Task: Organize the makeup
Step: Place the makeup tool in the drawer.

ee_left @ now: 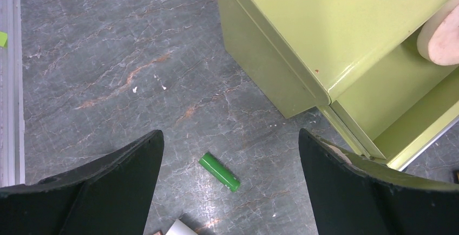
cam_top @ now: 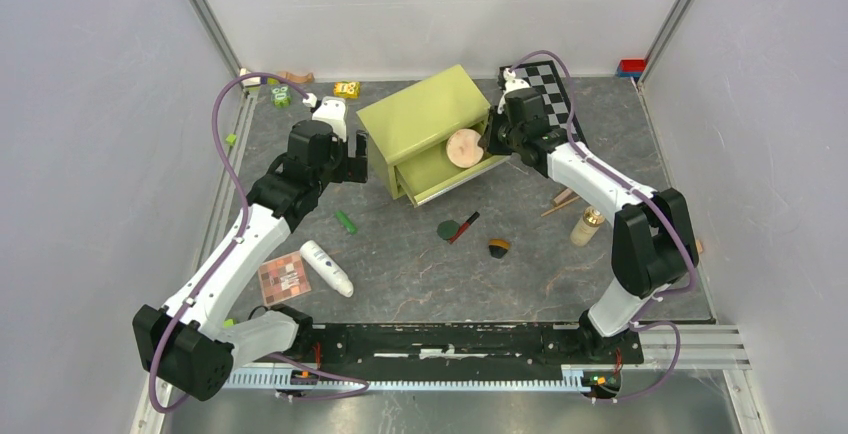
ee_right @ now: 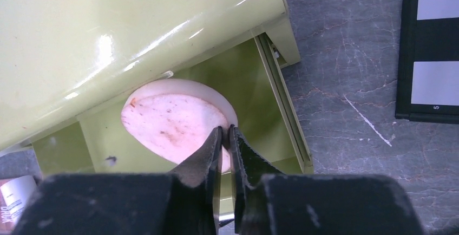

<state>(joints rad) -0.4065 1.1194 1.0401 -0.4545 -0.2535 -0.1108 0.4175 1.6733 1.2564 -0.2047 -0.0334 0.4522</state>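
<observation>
1. Right wrist view: the right gripper (ee_right: 226,131) has its fingers almost together, a thin slit between them. Its tips are at the rim of the round peach compact (ee_right: 168,121), but I cannot tell whether they pinch it.
2. The compact sits tilted in the open drawer of the yellow-green cabinet (cam_top: 420,114).
3. The left gripper (ee_left: 230,135) is spread wide and empty above a green cylinder (ee_left: 218,171).
4. The eyeshadow palette (cam_top: 284,277), white tube (cam_top: 327,267), dark green disc (cam_top: 448,229), red stick (cam_top: 465,226) and tan jar (cam_top: 499,246) lie on the table.
</observation>
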